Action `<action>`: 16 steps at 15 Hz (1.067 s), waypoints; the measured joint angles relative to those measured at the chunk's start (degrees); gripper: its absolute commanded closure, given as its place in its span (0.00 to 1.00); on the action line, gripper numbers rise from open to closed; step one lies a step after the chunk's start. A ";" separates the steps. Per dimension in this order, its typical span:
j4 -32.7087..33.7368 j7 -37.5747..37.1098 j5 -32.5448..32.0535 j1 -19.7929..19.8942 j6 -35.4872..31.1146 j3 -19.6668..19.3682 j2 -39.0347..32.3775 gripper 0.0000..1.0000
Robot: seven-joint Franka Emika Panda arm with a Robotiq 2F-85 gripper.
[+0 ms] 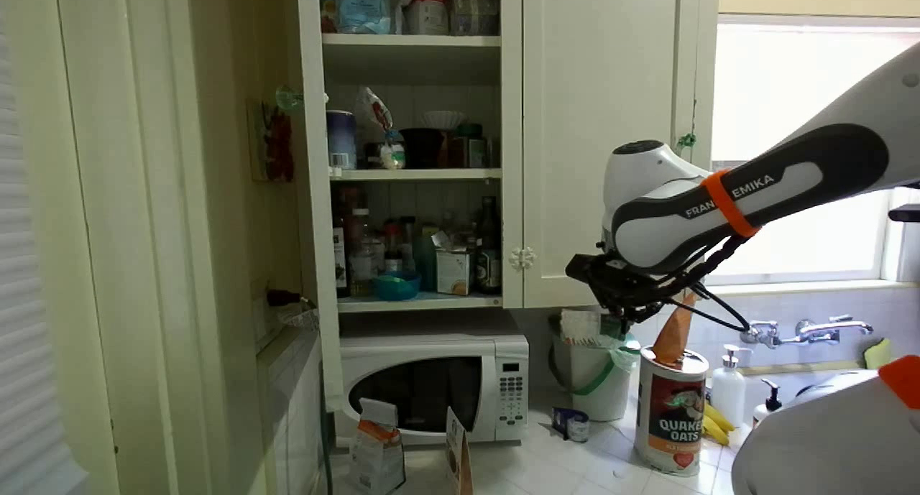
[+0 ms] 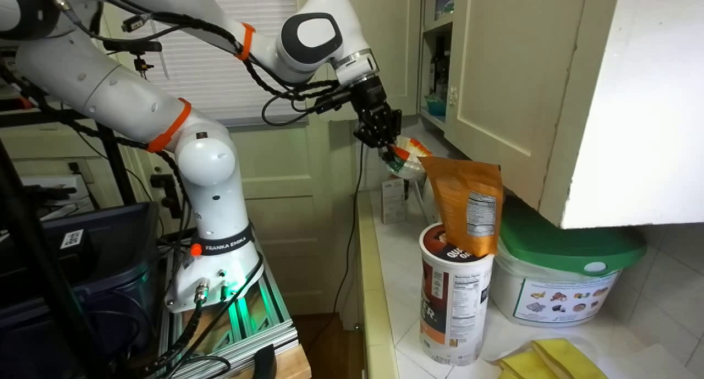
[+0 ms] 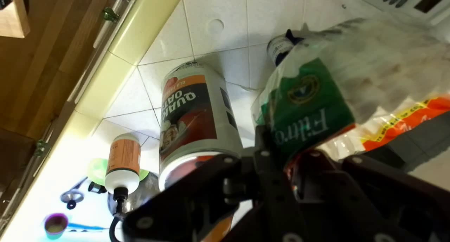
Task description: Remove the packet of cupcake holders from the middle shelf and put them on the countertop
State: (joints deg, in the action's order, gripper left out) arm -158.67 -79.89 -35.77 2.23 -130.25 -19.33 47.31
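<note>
Above countertop (image 3: 226, 38) — pale, green-labelled packet (image 3: 355, 82)

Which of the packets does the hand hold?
The packet of cupcake holders with the green label: the hand pinches it. The orange pouch rests on the oats canister, the blue bag on the top shelf.

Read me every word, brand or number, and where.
"QUAKER OATS": cylindrical red-white canister
"Filtro", end unclear: rounded clear plastic packet
"FRANKA EMIKA": black band on white robot base
"FRAN", "EMIKA": jointed white arm
Too small or blurred: flat orange pouch, green-lidded white bin, other print
</note>
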 measured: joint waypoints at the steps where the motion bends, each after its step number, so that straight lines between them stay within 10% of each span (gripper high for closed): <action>1: -0.01 0.00 -1.01 -1.38 -0.12 -1.68 -1.29 0.88; 16: 0.31 0.12 -4.56 -5.38 -6.20 -6.33 -11.30 0.97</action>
State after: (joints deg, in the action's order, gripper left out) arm -158.36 -79.77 -40.33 -3.15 -136.44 -25.67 36.01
